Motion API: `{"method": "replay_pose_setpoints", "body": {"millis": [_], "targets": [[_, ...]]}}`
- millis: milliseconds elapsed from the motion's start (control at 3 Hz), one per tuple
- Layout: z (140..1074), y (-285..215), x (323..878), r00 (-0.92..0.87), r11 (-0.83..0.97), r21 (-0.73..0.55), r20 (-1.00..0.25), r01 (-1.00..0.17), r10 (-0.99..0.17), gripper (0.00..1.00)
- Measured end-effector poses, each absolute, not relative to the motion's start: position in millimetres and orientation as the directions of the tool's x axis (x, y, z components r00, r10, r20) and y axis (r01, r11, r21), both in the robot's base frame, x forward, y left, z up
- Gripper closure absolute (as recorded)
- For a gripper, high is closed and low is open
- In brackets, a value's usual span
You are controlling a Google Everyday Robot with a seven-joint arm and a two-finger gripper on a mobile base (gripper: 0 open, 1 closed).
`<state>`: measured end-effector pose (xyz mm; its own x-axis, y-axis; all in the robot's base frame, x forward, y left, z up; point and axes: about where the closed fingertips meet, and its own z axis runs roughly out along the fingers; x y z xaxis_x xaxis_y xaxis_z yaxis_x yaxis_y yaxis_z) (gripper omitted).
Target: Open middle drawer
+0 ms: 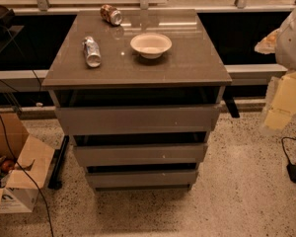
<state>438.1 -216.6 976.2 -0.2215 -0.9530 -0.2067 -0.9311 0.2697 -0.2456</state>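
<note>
A grey-brown cabinet (138, 63) with three handleless drawer fronts stands in the middle of the camera view. The middle drawer (140, 154) is the second front, with a dark gap above it; no inner tray shows. The taller top front (138, 120) is above it and the lowest front (140, 178) is below. My gripper (285, 101) shows as a pale yellow shape under a white arm part (292, 33) at the right edge. It is to the right of the cabinet and apart from the drawers.
On the cabinet top lie a white bowl (151, 44), a silver can on its side (92, 51) and another can (111, 15) at the back. An open cardboard box (17, 174) stands on the floor at the left. Cables (292, 169) lie at the right.
</note>
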Motion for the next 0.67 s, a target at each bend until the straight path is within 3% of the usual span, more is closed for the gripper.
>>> {"method": "replay_pose_setpoints", "body": {"millis": [667], "targets": [[958, -219, 444, -0.22, 0.282, -0.204, -0.279, -0.937, -0.935, 0.0]]}}
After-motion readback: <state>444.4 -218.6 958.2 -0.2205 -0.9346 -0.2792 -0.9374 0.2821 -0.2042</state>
